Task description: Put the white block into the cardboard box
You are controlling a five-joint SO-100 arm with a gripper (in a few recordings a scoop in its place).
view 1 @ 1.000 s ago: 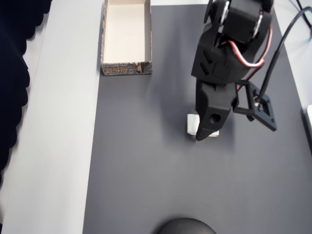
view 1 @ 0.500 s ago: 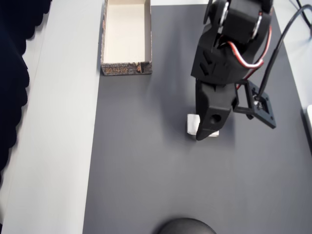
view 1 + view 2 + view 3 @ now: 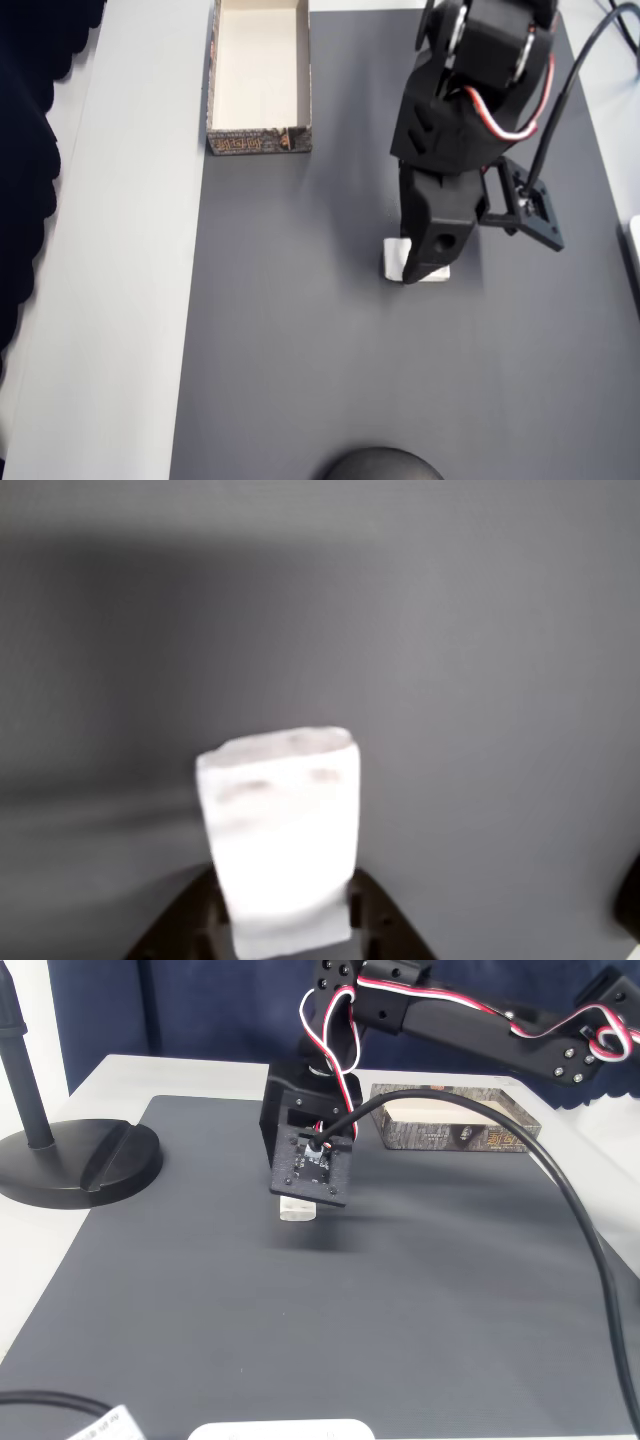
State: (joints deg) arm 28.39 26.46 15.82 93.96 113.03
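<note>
The white block (image 3: 393, 259) is clamped between the fingers of my black gripper (image 3: 415, 272) near the middle of the dark grey mat (image 3: 300, 350). In the wrist view the block (image 3: 280, 830) stands bright and close between the two dark fingertips at the bottom edge. In the fixed view the block (image 3: 298, 1209) hangs just above the mat under the gripper (image 3: 300, 1198), with a faint shadow beneath it. The cardboard box (image 3: 258, 142), cream inside with patterned walls, lies open at the top left of the overhead view, well apart from the block. The fixed view shows this box (image 3: 455, 1138) behind the arm.
A black round stand base (image 3: 80, 1160) with a pole sits at the mat's left in the fixed view and shows at the bottom edge (image 3: 380, 466) overhead. A black cable (image 3: 560, 1210) trails across the right side. A white flat object (image 3: 280, 1430) lies at the near edge.
The gripper and the block have shifted very slightly; the block now sits a little lower in the overhead view. The box has not moved.
</note>
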